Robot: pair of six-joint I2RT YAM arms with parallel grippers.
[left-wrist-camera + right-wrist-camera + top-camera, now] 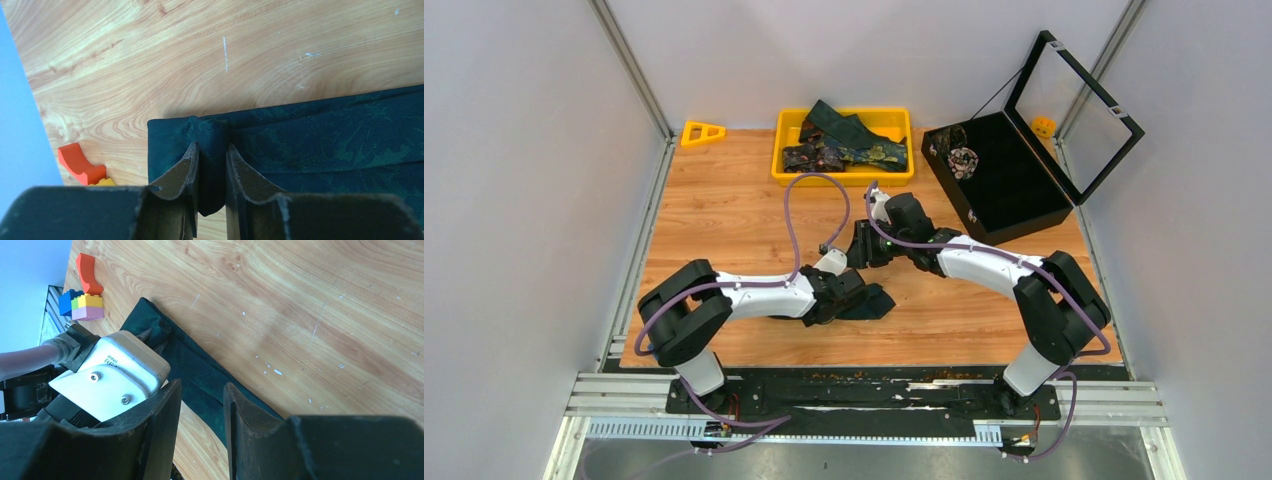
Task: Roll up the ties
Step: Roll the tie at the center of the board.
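A dark teal-green tie (879, 303) lies flat on the wooden table near the front middle. My left gripper (856, 297) is shut on a raised fold at the tie's end; in the left wrist view the fingertips (192, 155) pinch this fold and the tie (325, 130) runs off to the right. My right gripper (861, 245) hovers just behind the left one, jaws a little apart and empty, above the tie (195, 365). More ties (844, 145), teal and gold-patterned, lie piled in the yellow tray (789, 172).
A black case (1009, 190) with its clear lid raised stands at the back right, rolled ties (964, 158) inside. A yellow triangle piece (702, 132) sits at the back left. Toy bricks (82, 302) and an orange piece (75, 162) lie near the tie's end.
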